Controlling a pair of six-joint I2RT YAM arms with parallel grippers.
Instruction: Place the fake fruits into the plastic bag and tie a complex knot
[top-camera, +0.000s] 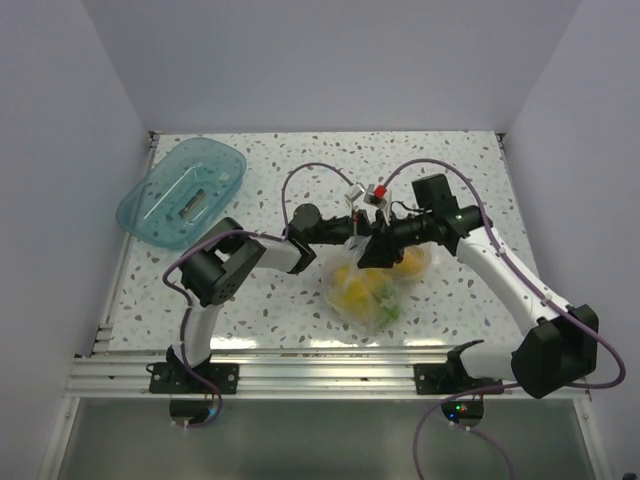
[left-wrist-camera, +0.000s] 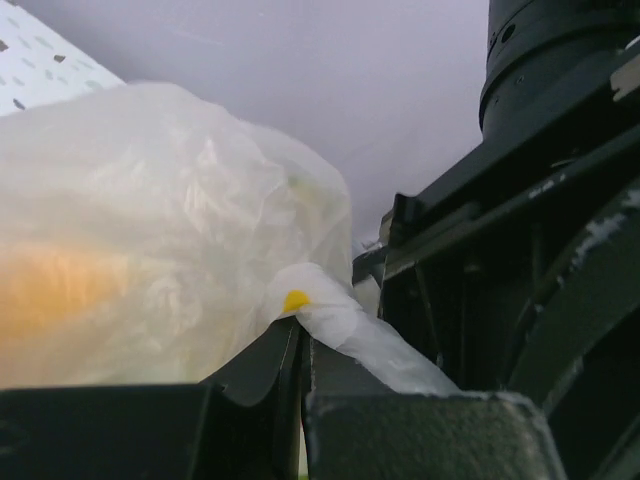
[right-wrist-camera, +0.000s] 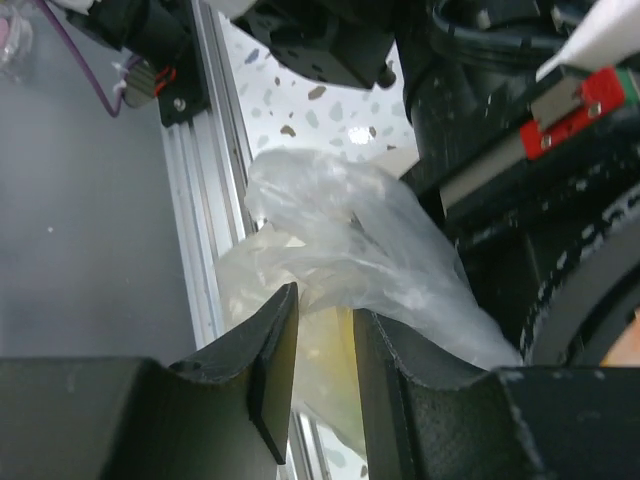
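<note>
In left gripper (left-wrist-camera: 303, 338), pinched plastic bag (left-wrist-camera: 170, 220)

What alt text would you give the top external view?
The left gripper and right gripper meet at the top of a clear bag of yellow and orange fruits, mid-table. A teal tray lies far left.

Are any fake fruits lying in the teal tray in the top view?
No, the teal tray holds no fruit; the fake fruits sit inside the plastic bag.
</note>
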